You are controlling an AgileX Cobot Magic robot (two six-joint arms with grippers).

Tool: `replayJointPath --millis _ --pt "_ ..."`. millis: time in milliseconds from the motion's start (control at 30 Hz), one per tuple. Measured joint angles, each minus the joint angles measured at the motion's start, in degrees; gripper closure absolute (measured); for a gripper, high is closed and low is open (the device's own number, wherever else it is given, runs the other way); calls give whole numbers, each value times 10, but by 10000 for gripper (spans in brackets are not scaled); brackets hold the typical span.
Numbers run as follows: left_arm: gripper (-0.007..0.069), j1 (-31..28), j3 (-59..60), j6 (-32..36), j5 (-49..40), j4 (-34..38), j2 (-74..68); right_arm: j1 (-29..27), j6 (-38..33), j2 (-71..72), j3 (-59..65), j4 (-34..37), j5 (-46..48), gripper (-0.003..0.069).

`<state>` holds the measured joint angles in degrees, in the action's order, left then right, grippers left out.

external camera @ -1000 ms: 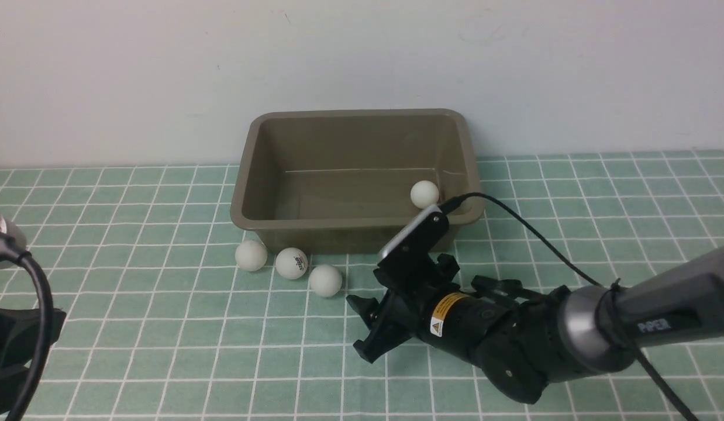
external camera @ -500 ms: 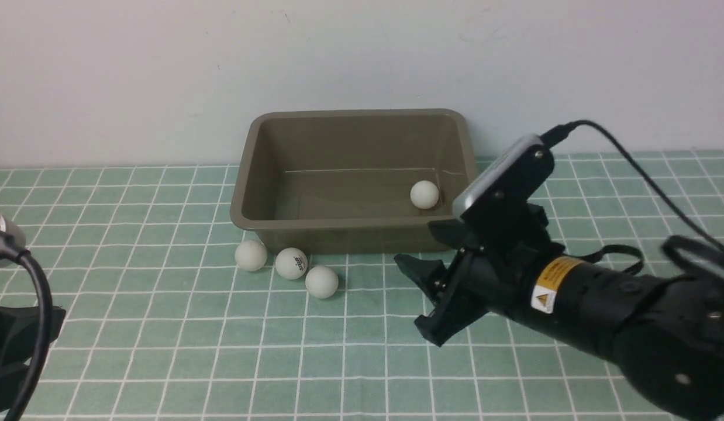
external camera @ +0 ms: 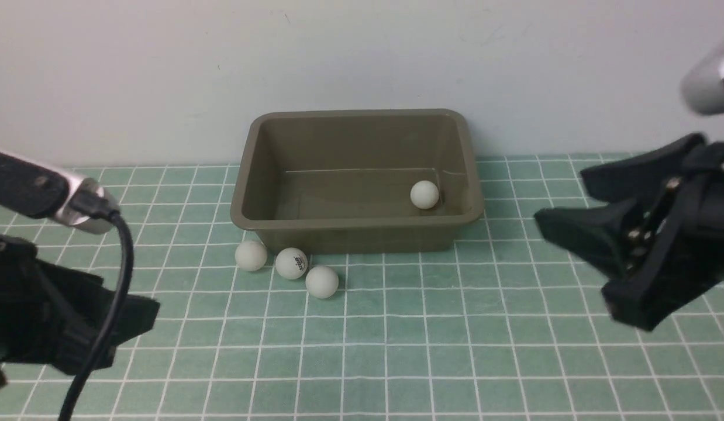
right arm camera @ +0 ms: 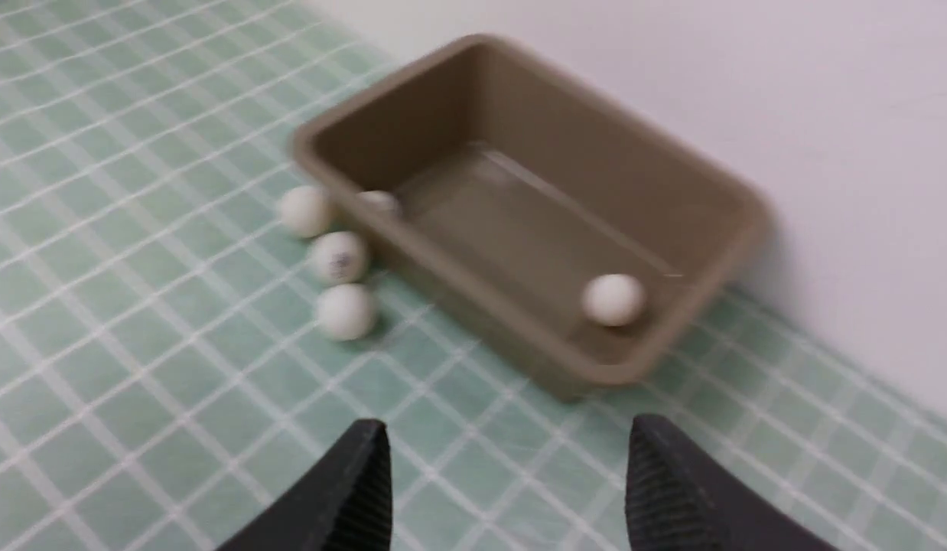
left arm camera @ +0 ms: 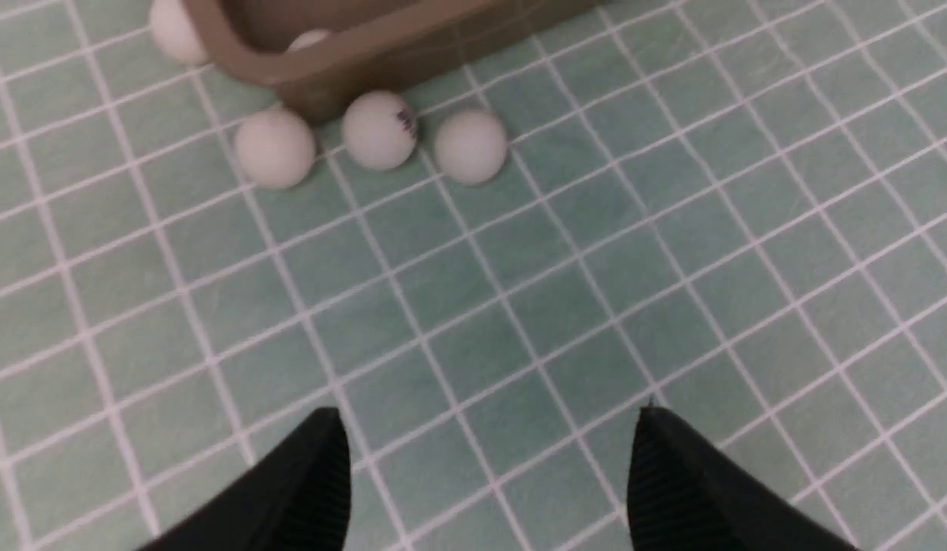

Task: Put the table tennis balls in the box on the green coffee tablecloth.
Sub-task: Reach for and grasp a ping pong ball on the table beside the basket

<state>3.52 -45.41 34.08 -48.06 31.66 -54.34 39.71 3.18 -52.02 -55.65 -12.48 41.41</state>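
The olive-brown box [external camera: 254, 219] stands on the green coffee tablecloth [external camera: 455, 351] by the back wall. One table tennis ball [external camera: 424, 194] lies inside at its right end. Three balls [external camera: 251, 255] [external camera: 291, 263] [external camera: 322, 282] sit in a row on the cloth before its front left corner, the middle one with a dark logo. The right wrist view shows another ball [right arm camera: 378, 200] inside the near left corner. My left gripper [external camera: 131, 333] [left arm camera: 489, 413] hangs open and empty left of the row. My right gripper [external camera: 572, 260] [right arm camera: 508, 422] is open and empty, off to the box's right.
A pale wall runs just behind the box. In the left wrist view a further white ball [left arm camera: 175, 30] shows at the picture's edge, beside the box's end wall. A black cable [external camera: 119, 280] hangs from the left wrist.
My right arm has pulled back from beside the three balls, rising and swinging to the right. My left arm has moved in from the left edge. The balls have stayed put.
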Motion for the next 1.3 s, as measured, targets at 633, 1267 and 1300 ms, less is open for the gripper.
replayJointPath --millis 633,1267,1300 --pt "185 1 0 296 108 265 -281 0 90 25 -11 -120 72 274" --pt "111 191 -6 565 330 459 -413 0 90 25 -11 -133 73 274" --pt "111 199 -7 579 347 474 -420 0 90 25 -11 -133 73 274"
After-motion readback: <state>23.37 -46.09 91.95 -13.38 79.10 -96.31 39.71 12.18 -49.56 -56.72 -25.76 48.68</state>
